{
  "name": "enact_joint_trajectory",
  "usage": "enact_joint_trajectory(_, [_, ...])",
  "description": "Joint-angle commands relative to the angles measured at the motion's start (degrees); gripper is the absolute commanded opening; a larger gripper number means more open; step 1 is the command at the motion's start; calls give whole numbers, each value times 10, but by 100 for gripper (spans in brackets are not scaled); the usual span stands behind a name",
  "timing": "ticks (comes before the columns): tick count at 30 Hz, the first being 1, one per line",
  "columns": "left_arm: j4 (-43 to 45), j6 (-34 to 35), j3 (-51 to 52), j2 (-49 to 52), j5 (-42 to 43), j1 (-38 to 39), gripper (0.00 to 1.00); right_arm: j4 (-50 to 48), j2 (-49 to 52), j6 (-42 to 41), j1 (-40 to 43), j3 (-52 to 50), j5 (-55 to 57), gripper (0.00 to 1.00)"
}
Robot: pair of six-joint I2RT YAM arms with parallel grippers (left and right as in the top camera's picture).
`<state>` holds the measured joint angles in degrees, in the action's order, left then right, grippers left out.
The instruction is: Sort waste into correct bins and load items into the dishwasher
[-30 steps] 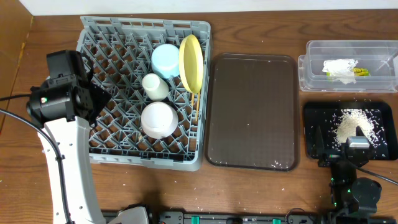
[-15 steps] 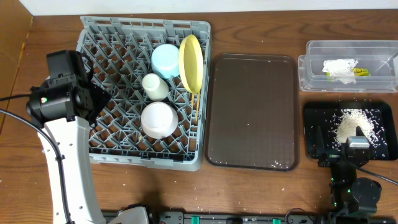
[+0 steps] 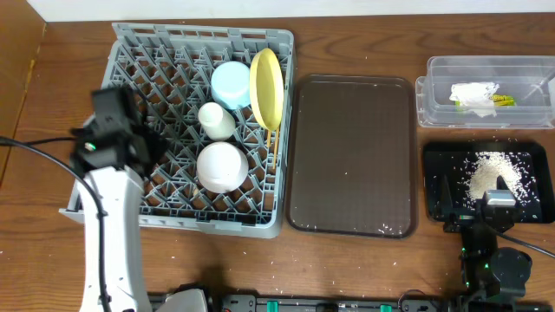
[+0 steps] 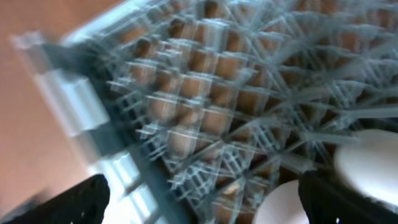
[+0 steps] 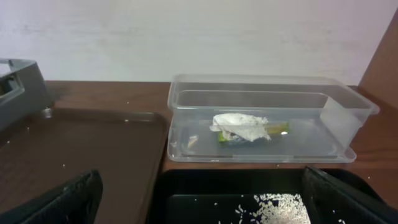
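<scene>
Left gripper open, empty, above the rack, left side. Right gripper open, empty, beside the black tray holding rice. Wrapper lies in the tub

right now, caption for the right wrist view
Crumpled wrapper in the clear tub, rice crumbs on the black tray.

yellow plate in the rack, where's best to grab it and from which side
Probably the upper rim of the yellow plate, coming down from above and pinching across its thickness. It stands on edge in the grey rack, and the light blue bowl sits right beside one face.
</scene>
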<state>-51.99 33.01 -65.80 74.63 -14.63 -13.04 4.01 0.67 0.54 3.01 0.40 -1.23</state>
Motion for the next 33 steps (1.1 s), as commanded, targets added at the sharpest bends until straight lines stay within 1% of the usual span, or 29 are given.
enact_joint_trajectory(1, [126, -137, 121, -57, 106, 10, 98, 3, -3, 6, 7, -1, 8, 99])
enact_joint_trajectory(3, [236, -208, 202, -89, 184, 10, 98, 3, -3, 6, 7, -1, 8, 99])
enact_joint_trajectory(5, [333, -245, 279, -118, 229, 10, 98, 3, -3, 6, 7, -1, 8, 99])
enact_joint_trajectory(9, [483, -247, 410, -165, 243, 10, 98, 3, -3, 6, 7, -1, 8, 99])
enact_joint_trajectory(11, [535, -247, 462, -183, 243, 10, 98, 3, -3, 6, 7, -1, 8, 99])
enact_joint_trajectory(17, [668, -247, 587, -242, 243, 10, 98, 3, -3, 6, 7, -1, 8, 99])
enact_joint_trajectory(20, [715, -247, 633, -276, 243, 10, 98, 3, -3, 6, 7, -1, 8, 99])
enact_joint_trajectory(22, [730, -247, 656, -301, 243, 10, 98, 3, -3, 6, 7, -1, 8, 99])
enact_joint_trajectory(25, [697, -251, 655, -335, 241, 15, 98, 3, -3, 6, 7, -1, 8, 99])
enact_joint_trajectory(29, [656, -278, 656, -381, 241, 35, 98, 3, -3, 6, 7, -1, 8, 99])
enact_joint_trajectory(33, [537, -315, 656, -449, 241, 68, 98, 3, -3, 6, 7, -1, 8, 99])
